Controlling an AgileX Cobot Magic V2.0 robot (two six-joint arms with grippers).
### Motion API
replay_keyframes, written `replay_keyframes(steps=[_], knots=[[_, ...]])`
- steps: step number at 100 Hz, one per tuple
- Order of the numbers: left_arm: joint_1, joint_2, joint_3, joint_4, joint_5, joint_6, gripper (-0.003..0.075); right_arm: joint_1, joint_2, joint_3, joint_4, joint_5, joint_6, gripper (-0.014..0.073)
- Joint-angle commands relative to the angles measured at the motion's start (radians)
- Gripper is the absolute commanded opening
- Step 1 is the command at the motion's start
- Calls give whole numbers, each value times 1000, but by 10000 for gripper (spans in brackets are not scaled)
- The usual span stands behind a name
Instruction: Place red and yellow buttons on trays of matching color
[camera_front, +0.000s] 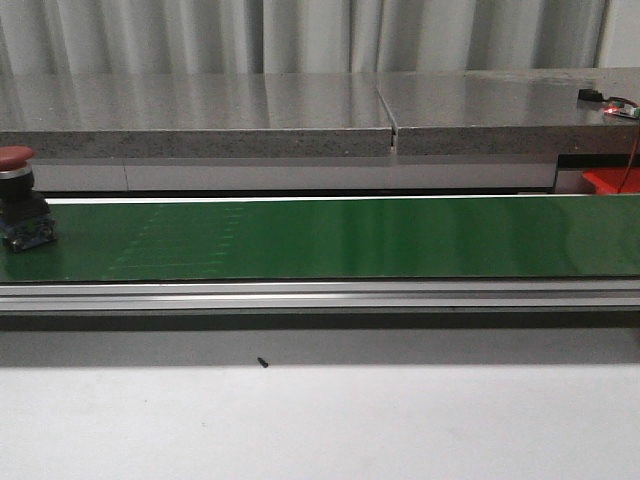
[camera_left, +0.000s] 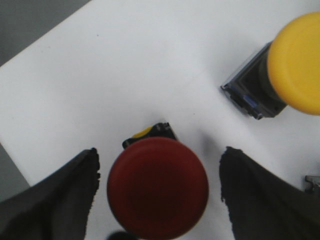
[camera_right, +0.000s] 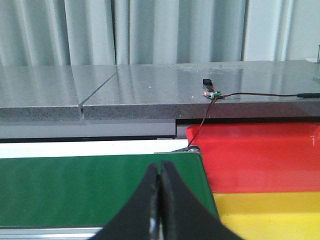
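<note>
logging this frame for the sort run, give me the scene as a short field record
belt: green conveyor belt running across the front view
button on belt: red button at the belt's far left end
left gripper: open, fingers either side of a second red button on a white surface
nearby: yellow button on the same white surface, untouched
right gripper: shut, holding nothing, in front of the belt, pointing towards its right end
trays: red tray and yellow tray past the belt's right end
buttons on trays: none visible
</note>
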Motion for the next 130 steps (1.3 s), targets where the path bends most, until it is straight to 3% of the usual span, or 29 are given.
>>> replay_keyframes(steps=[1,44,74,103,130], knots=[[-5,-43,-30,-3,-40,-3,395,-5,-19,-17,-10,-79,0,-67],[-5,-84,-30,-1,-23,7,205,-5,-19,-17,-10,-79,0,-67],[-29,-239,-30,-3,40,39,167,-5,-19,-17,-10,-79,0,-67],[-267,-372,-30,-5,129,133,167,-5,-19,-17,-10,-79,0,-67],[-512,-373,-45,1,147,185,167,-5,-19,-17,-10,-79,0,-67]])
